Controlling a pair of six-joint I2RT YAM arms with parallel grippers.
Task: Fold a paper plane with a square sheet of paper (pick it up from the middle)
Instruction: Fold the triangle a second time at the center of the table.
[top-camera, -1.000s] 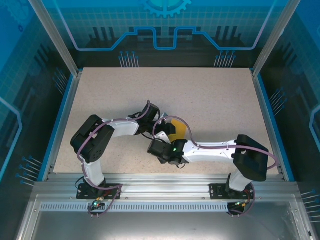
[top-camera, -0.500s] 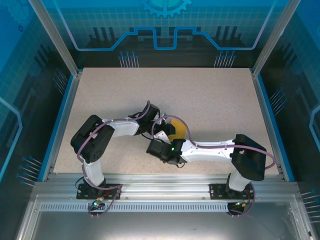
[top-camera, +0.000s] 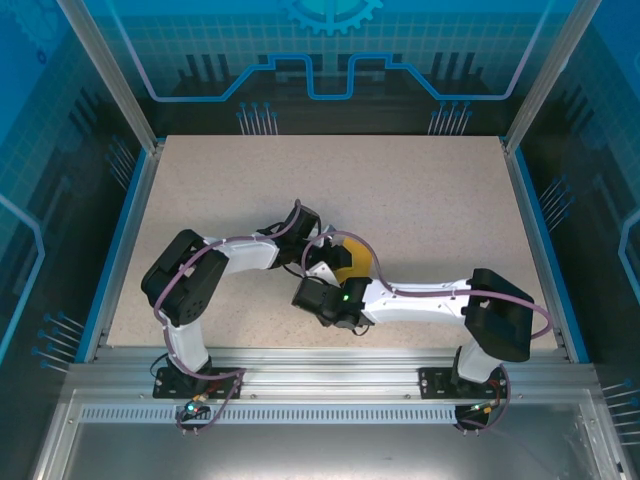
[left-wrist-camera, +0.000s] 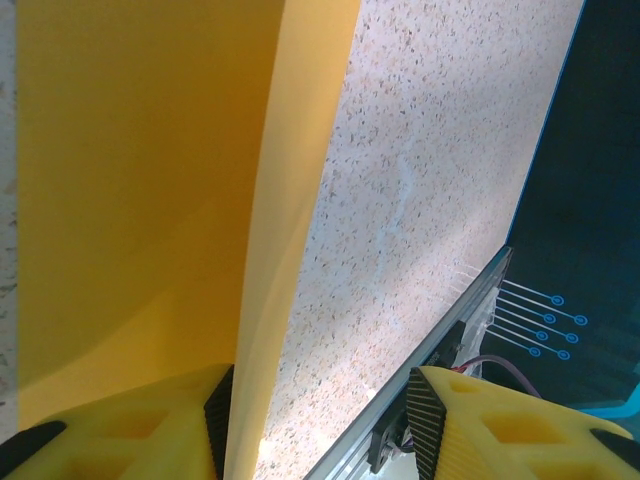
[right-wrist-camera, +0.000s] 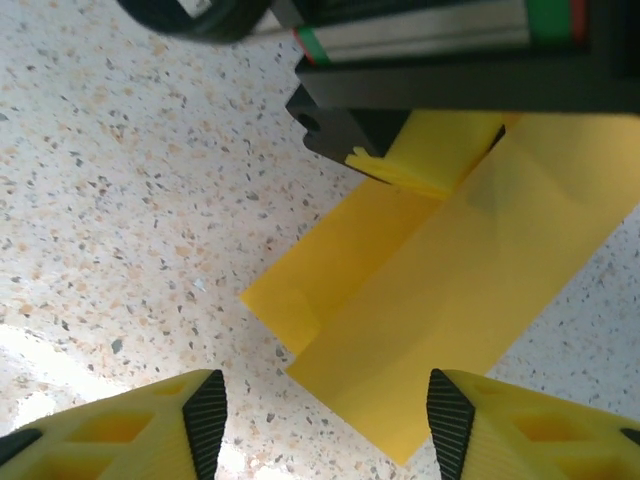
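The square sheet of paper (top-camera: 358, 258) is orange-yellow and lies partly folded on the table's middle. In the left wrist view the paper (left-wrist-camera: 130, 190) has a raised folded edge running down to my left gripper (left-wrist-camera: 320, 400). That edge rests against the inner side of one pad (left-wrist-camera: 220, 420), while the other pad stands well apart over bare table, so the jaws are open. In the right wrist view the folded paper (right-wrist-camera: 440, 310) lies flat with overlapping layers, one corner pointing between the fingers of my open right gripper (right-wrist-camera: 325, 400). From above, the left gripper (top-camera: 325, 250) and right gripper (top-camera: 322, 272) meet at the paper's left side.
The speckled tabletop (top-camera: 400, 190) stretches wide behind and to both sides of the arms. An aluminium rail (left-wrist-camera: 440, 320) borders the table in the left wrist view. The left gripper's dark body (right-wrist-camera: 400, 60) hangs over the paper's far end in the right wrist view.
The right arm's wrist has hardly moved. The left arm and the paper have stayed in place.
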